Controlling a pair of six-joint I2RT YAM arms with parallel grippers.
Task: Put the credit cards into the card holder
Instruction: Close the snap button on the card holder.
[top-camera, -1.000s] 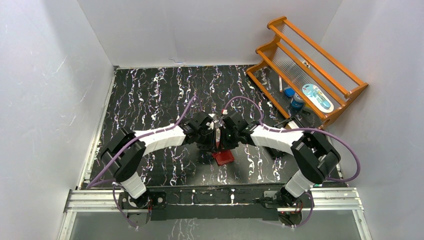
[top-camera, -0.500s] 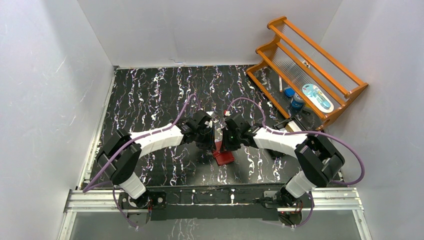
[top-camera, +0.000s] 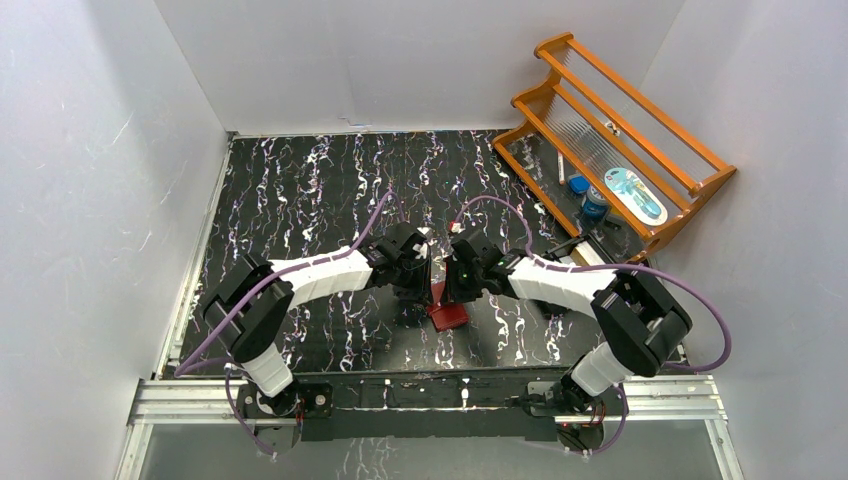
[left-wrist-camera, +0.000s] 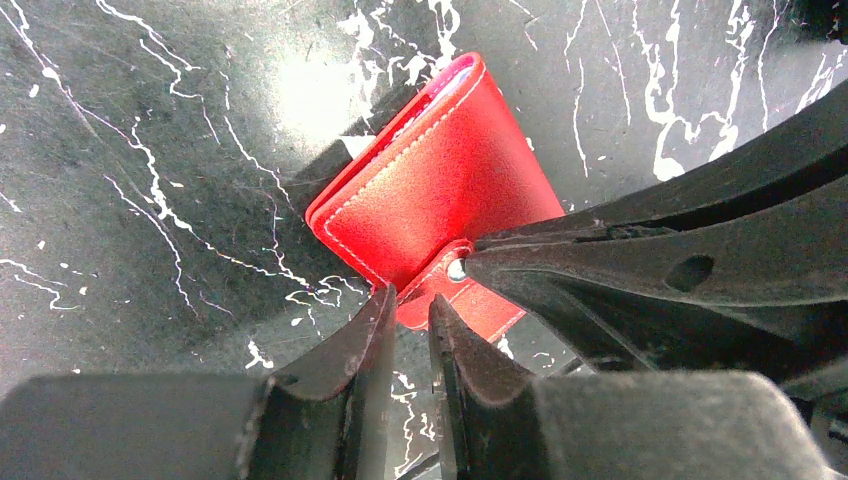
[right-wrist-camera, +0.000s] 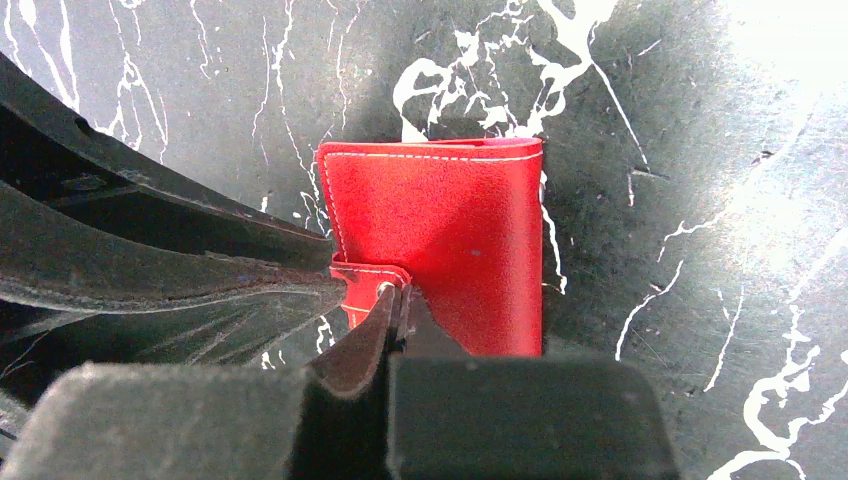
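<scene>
The red card holder (top-camera: 449, 316) lies folded shut on the black marbled table, and also shows in the left wrist view (left-wrist-camera: 440, 180) and the right wrist view (right-wrist-camera: 450, 230). Its snap tab (right-wrist-camera: 368, 275) sticks out at one side. My right gripper (right-wrist-camera: 397, 296) is shut with its tips pinching the tab at the snap. My left gripper (left-wrist-camera: 410, 305) stands at the tab's edge with a narrow gap between its fingers and nothing in it. The two grippers meet over the holder in the top view, left (top-camera: 428, 284) and right (top-camera: 452, 286). No credit card shows on its own.
An orange wooden rack (top-camera: 640, 105) stands at the back right with a blue-capped jar (top-camera: 594, 204) and a pale oval item (top-camera: 634, 194). White walls close in the table on three sides. A metal rail (top-camera: 430, 398) runs along the near edge.
The right gripper has shifted slightly over the card holder's tab. The holder has stayed in place.
</scene>
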